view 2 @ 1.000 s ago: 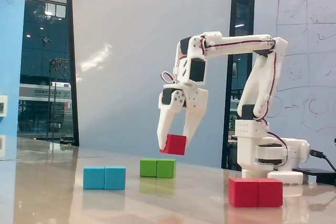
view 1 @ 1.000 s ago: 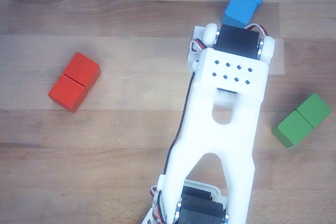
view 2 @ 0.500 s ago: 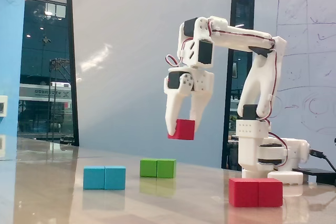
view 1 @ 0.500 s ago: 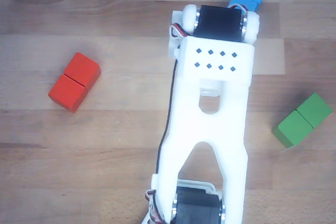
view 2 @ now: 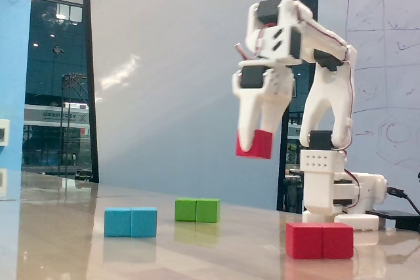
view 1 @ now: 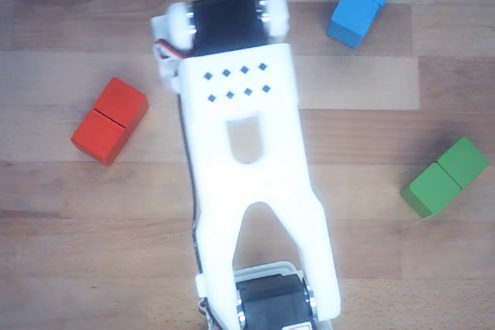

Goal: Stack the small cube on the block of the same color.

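Note:
In the fixed view my gripper (view 2: 254, 146) hangs high above the table, shut on the small cube (view 2: 256, 144), a red one held at the fingertips. The block of the same color (view 2: 319, 240), red and two cubes long, lies on the table below and to the right of the held cube. In the other view, which looks straight down, that red block (view 1: 110, 120) lies at the left, and my white arm (view 1: 246, 168) fills the middle and hides the gripper and the small cube.
A blue double block (view 2: 130, 221) and a green double block (view 2: 197, 210) lie left of the red one in the fixed view. From above, the blue block (view 1: 362, 2) is at top right and the green block (view 1: 445, 176) at right. The arm's base (view 2: 335, 195) stands behind the red block.
The arm has lifted the small cube higher and swung it right in the fixed view, toward the red block. In the top-down view the arm has swept left, uncovering the blue block.

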Action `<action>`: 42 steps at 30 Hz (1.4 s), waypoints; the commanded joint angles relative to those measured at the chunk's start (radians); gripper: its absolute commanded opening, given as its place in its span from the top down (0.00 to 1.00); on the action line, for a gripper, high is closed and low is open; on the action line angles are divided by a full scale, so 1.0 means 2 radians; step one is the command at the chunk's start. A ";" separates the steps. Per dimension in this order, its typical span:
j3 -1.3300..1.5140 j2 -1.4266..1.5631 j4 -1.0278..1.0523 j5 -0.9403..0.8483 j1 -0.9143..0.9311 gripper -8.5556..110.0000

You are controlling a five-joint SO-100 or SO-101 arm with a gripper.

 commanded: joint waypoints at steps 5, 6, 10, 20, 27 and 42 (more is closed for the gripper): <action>-0.057 0.002 -0.005 0.008 -0.137 0.89; -0.058 -0.002 -0.005 0.008 -0.154 0.89; -0.060 -0.027 -0.005 0.008 -0.219 0.89; -0.061 -0.082 -0.035 0.008 -0.262 0.89; -0.061 -0.115 -0.058 0.007 -0.255 0.89; -0.061 -0.143 -0.058 0.002 -0.193 0.88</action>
